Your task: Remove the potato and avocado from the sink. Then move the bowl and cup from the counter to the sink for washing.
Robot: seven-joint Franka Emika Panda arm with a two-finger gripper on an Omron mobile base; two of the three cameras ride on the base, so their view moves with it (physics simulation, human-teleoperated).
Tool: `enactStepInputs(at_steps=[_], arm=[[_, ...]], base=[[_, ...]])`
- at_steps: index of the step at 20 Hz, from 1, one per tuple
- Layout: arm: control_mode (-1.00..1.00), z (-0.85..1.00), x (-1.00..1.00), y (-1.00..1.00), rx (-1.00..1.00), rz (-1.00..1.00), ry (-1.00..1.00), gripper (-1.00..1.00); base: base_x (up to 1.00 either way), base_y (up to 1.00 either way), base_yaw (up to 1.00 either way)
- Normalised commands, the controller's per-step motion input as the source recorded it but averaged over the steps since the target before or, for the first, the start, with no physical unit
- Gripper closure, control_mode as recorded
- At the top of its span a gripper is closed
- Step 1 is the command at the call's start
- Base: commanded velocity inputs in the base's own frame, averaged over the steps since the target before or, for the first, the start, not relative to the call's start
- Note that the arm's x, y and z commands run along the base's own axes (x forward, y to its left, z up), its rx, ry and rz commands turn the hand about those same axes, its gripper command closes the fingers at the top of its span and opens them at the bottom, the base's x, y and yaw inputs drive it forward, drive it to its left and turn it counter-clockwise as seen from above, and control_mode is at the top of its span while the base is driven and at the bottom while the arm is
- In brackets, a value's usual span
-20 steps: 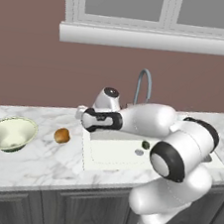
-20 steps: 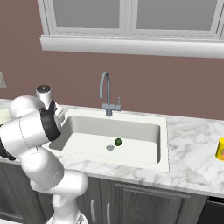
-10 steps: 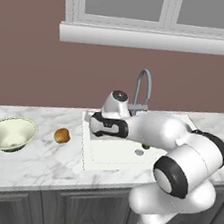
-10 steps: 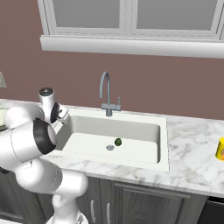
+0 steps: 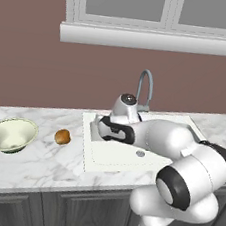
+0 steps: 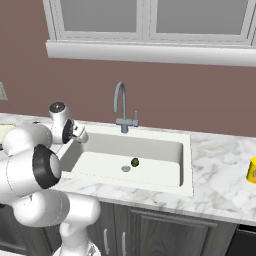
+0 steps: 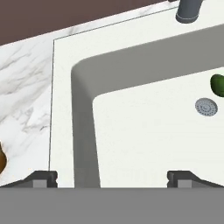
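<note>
One avocado [image 6: 135,162] in sink [image 6: 165,177]; potato [image 5: 62,137] on counter [image 5: 38,163].

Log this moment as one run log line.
potato: on counter | avocado: in sink by drain | end effector: open, empty, over sink's left edge | bowl, cup: on counter

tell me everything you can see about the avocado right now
The avocado is a small, dark green, roundish fruit with a smooth, slightly glossy look. It lies on the white floor of the sink, just beside the small grey drain and apart from the basin walls, in front of the grey gooseneck faucet. In the hand view it peeks in at the right edge, just above the drain. Nothing grips or covers it; the hand is open, well off to one side.
</note>
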Motion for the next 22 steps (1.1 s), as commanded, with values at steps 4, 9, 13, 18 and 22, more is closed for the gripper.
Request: enactStepInputs(at_steps=[4, 9, 13, 18, 22], arm=[[-1.00, 0.01, -0.03, -0.38, -0.08, 0.03, 0.00, -1.00], [-1.00, 0.00, -0.01, -0.34, -0.05, 0.04, 0.00, -1.00], [-1.00, 0.00, 0.00, -0.27, -0.05, 0.02, 0.00, -1.00], [-1.00, 0.00, 0.00, -0.24, -0.04, 0.01, 0.00, -1.00], [-1.00, 0.00, 0.00, -0.26, -0.05, 0.02, 0.00, -1.00]], base=[[0.00, 0.00, 0.00], [0.00, 0.00, 0.00], [0.00, 0.00, 0.00], [0.00, 0.00, 0.00], [0.00, 0.00, 0.00]])
